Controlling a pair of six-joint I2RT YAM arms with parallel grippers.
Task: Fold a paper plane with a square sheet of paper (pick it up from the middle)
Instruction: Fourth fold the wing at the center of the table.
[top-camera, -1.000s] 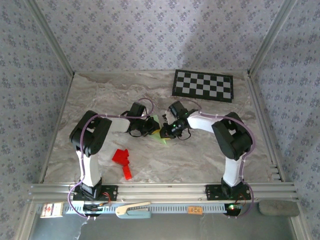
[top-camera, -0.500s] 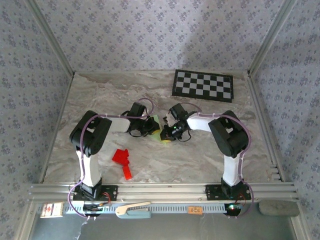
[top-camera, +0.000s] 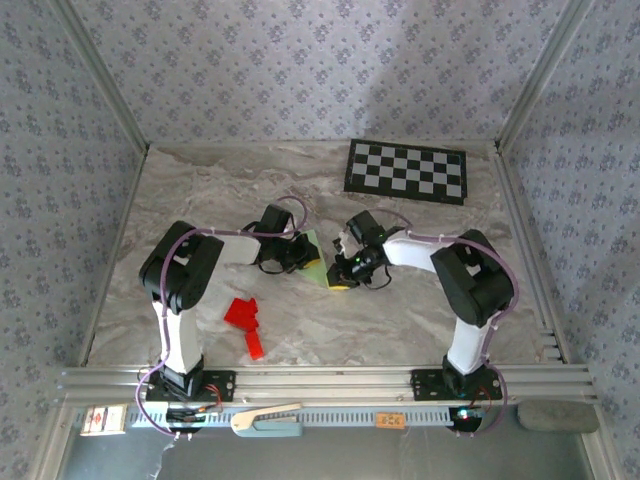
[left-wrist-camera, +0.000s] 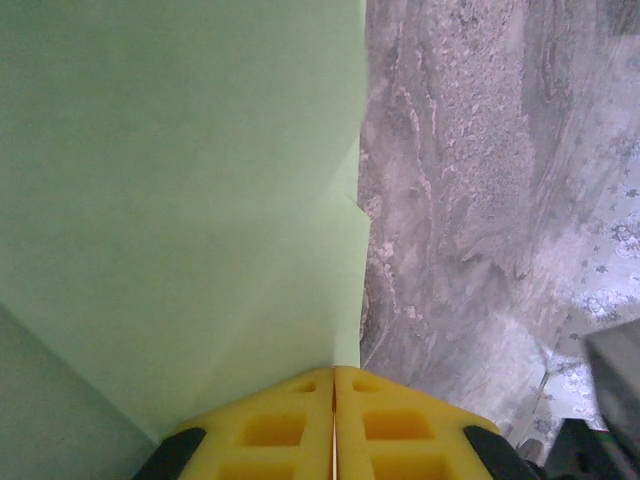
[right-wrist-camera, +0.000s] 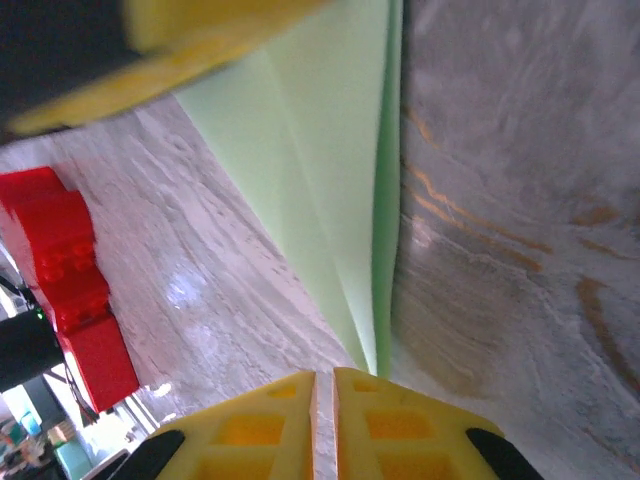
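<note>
The paper plane (top-camera: 316, 262) is a pale green folded sheet lying at the table's middle between both arms. In the left wrist view the paper plane (left-wrist-camera: 180, 200) covers the left side, and its right edge runs into the seam of my left gripper (left-wrist-camera: 333, 375), which is shut on it. From above, the left gripper (top-camera: 303, 262) sits at the paper's left side. My right gripper (top-camera: 342, 280) is at the paper's near right end. In the right wrist view the paper plane (right-wrist-camera: 330, 180) narrows to a creased point ending at my right gripper (right-wrist-camera: 324, 378), which is slightly open with bare table in its thin slit.
A red plastic shape (top-camera: 245, 322) lies near the front left, and the same red plastic shape (right-wrist-camera: 70, 290) appears at the left of the right wrist view. A black-and-white checkerboard (top-camera: 407, 170) lies at the back right. Patterned walls enclose the marble table (top-camera: 200, 190).
My right gripper has slid toward the near right along the paper, and its elbow has swung right. The left gripper has stayed in place on the paper.
</note>
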